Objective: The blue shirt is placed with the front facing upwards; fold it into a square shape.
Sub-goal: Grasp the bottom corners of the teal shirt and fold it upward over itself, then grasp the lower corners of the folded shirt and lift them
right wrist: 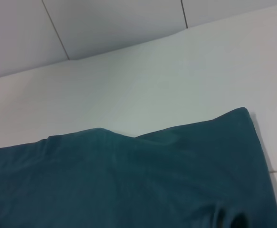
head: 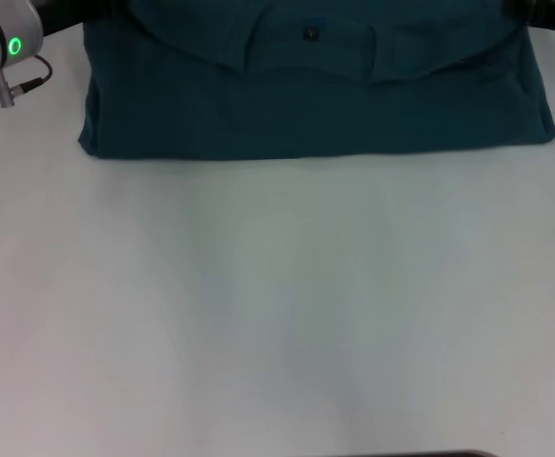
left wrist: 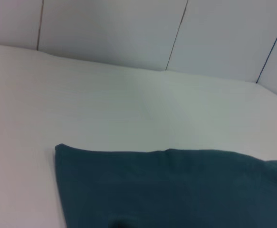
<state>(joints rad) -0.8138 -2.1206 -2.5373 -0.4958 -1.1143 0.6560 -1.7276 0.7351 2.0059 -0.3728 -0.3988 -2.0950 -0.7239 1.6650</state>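
Note:
The blue shirt (head: pixel 315 109) lies on the far part of the white table (head: pixel 277 305), folded into a wide band with a straight near edge. A curved upper layer rests across it, with a small dark neck label (head: pixel 310 35) near the middle. My left gripper (head: pixel 63 14) is at the shirt's far left corner, behind the silver wrist with its green light. The right gripper (head: pixel 548 11) shows only as a dark sliver at the far right corner. The left wrist view shows a shirt (left wrist: pixel 176 190) corner flat on the table, and the right wrist view shows another corner of the shirt (right wrist: pixel 128 180).
Bare white tabletop stretches from the shirt's near edge to the front of the table. Pale wall panels (left wrist: pixel 128 33) stand behind the table in both wrist views. A dark strip (head: pixel 439 453) shows at the very front edge.

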